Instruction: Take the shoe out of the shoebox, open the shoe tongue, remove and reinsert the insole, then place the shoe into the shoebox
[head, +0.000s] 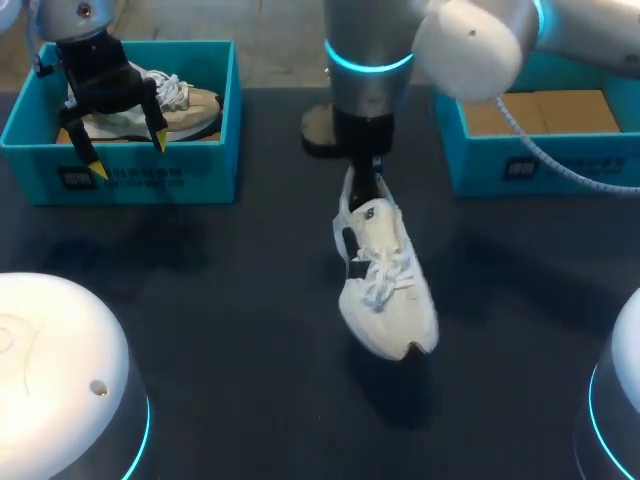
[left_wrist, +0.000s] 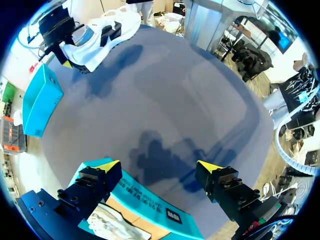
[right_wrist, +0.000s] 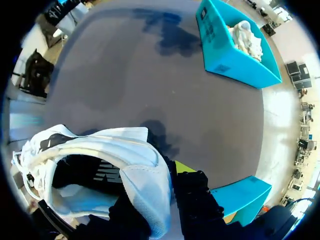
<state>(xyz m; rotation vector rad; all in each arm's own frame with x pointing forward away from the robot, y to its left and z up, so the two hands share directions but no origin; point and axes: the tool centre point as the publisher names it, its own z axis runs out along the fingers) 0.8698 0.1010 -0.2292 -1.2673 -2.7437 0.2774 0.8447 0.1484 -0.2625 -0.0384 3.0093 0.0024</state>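
A white lace-up shoe (head: 385, 280) hangs over the middle of the dark table, toe pointing toward the front edge. My right gripper (head: 366, 175) is shut on its heel collar. In the right wrist view the heel wall (right_wrist: 145, 185) sits between the fingers; one yellow fingertip (right_wrist: 182, 167) shows outside and the other is hidden inside the shoe. The shoebox (head: 530, 130) at the back right is blue with a bare cardboard floor. My left gripper (head: 130, 155) stands open above a second blue box (head: 120, 175) holding another shoe (head: 180, 105); its tips (left_wrist: 107, 165) are wide apart.
A beige round part with a dark rim shows at my right wrist. The arms' white bases (head: 60, 370) fill the front corners. The left box (right_wrist: 235, 45) and the right box (right_wrist: 240, 197) flank the open middle of the table.
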